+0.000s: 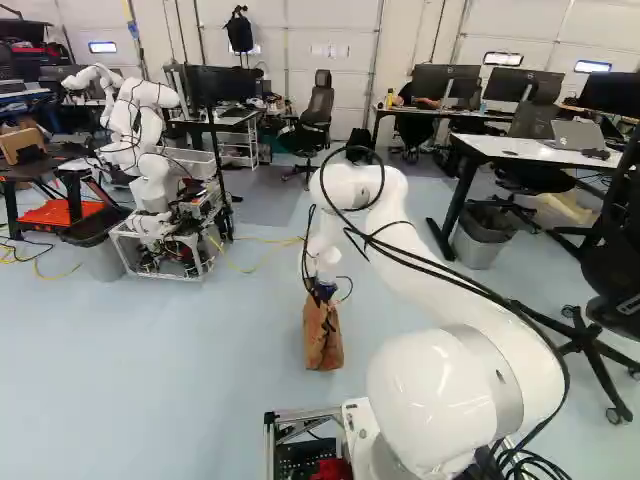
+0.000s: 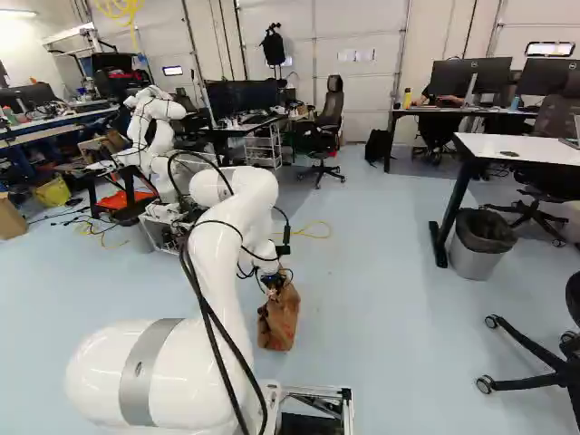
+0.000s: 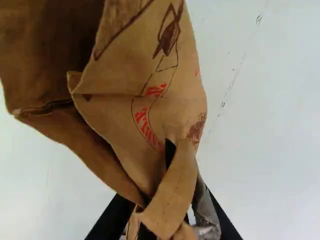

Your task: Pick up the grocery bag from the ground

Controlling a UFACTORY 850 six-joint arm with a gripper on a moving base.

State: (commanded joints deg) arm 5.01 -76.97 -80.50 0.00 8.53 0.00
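Observation:
In the left base view the brown paper grocery bag (image 1: 323,338) is below my gripper (image 1: 325,293), its top gathered at the fingers. The right base view shows the same bag (image 2: 278,319) under the wrist, roughly upright. In the wrist view my gripper (image 3: 167,217) is shut on the crumpled upper part of the bag (image 3: 150,100). Folded paper covers much of the fingertips, and the bag's body spreads out ahead of them. Whether its bottom touches the floor I cannot tell.
Another robot (image 1: 150,170) stands on a wheeled frame at the left of the left base view. A grey trash bin (image 2: 480,245) stands beside a white desk (image 2: 526,149), with office chairs nearby. A yellow cable (image 1: 250,262) lies on the floor beyond the bag.

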